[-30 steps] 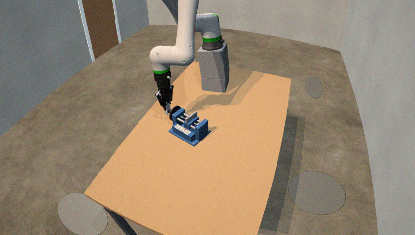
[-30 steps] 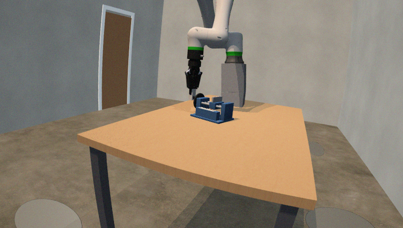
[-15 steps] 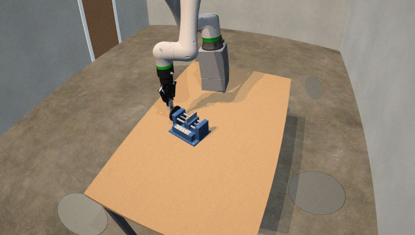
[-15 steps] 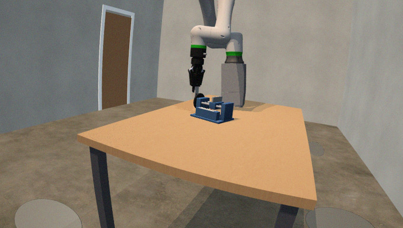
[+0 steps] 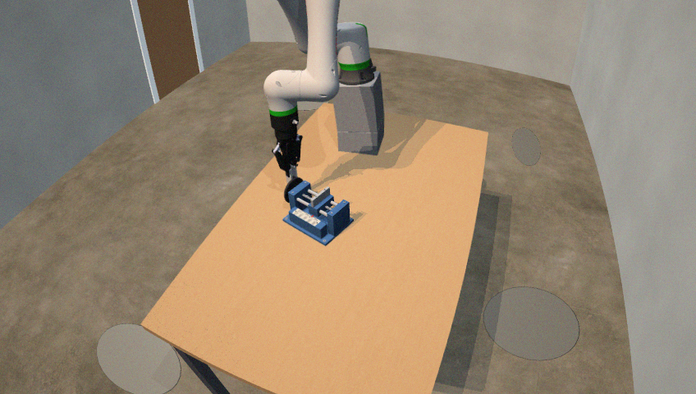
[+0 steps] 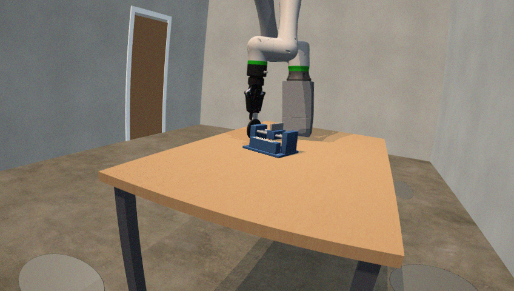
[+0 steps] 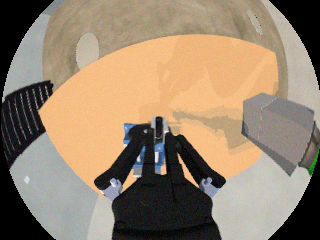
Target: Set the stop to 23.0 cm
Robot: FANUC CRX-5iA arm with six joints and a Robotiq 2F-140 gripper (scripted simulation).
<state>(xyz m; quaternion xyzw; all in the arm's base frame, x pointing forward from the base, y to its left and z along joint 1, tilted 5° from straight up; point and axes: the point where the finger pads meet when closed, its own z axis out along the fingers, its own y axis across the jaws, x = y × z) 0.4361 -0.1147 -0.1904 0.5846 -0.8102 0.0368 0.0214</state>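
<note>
Looks like pinching the black round handwheel point(image 5: 287, 191) point(image 6: 249, 130) point(image 7: 136, 131) with the black two-finger gripper point(image 5: 292, 174) point(image 6: 254, 117) point(image 7: 158, 121), left of centre in the top view, probably for cranking toward 23.0 cm.

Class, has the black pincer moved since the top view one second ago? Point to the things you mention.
Yes: the black pincer point(image 5: 291, 173) point(image 6: 253, 116) point(image 7: 158, 121) has risen and shifted rightward in the top view, judged against the blue metal-look base plate point(image 5: 326, 242) point(image 6: 278, 156).
</note>
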